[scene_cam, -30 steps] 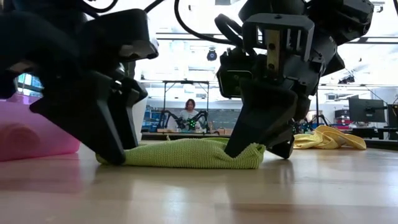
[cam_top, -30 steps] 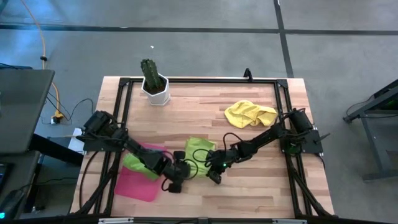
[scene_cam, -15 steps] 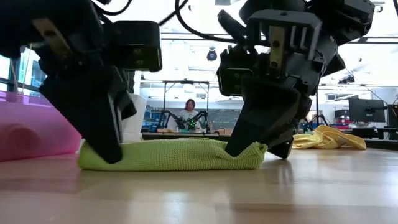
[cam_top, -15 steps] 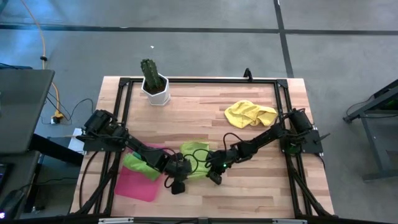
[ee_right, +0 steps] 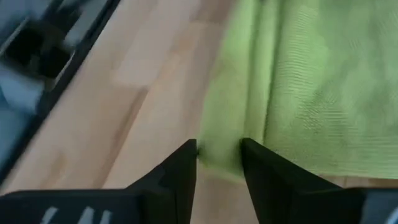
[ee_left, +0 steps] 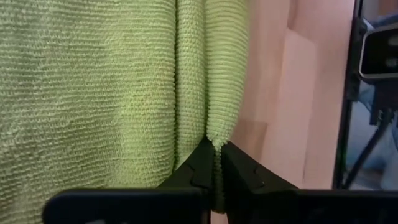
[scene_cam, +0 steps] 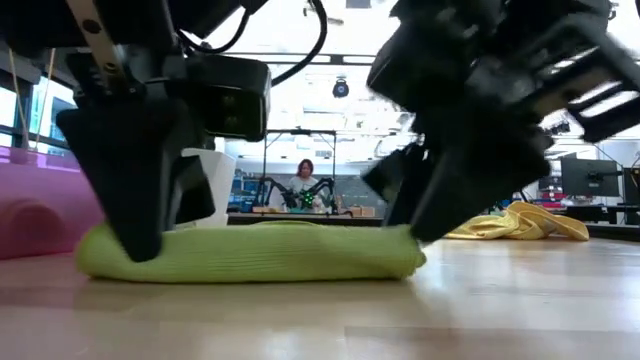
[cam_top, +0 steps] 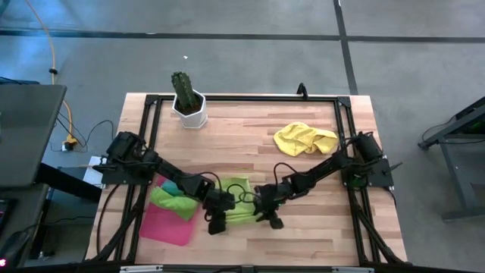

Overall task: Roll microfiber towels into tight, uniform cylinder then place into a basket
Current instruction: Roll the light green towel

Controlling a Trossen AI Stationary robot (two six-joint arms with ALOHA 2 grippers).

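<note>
From above, my left gripper [cam_top: 215,221] and right gripper [cam_top: 270,218] flank the lime green towel [cam_top: 237,199] at the table's [cam_top: 303,106] near edge, beside the pink basket [cam_top: 168,227]; a yellow towel [cam_top: 305,138] lies well apart. At table height, the lime towel sits in a flat roll between both grippers. My left wrist shows fingers [ee_left: 198,169] pinching a fold. My right wrist shows fingers [ee_right: 184,167] spread at the towel's edge.

Showing a nubby, matt cloth weave on the lime towel [ee_left: 112,87]; lying on smooth, faintly glossy wooden table [scene_cam: 500,300].
</note>
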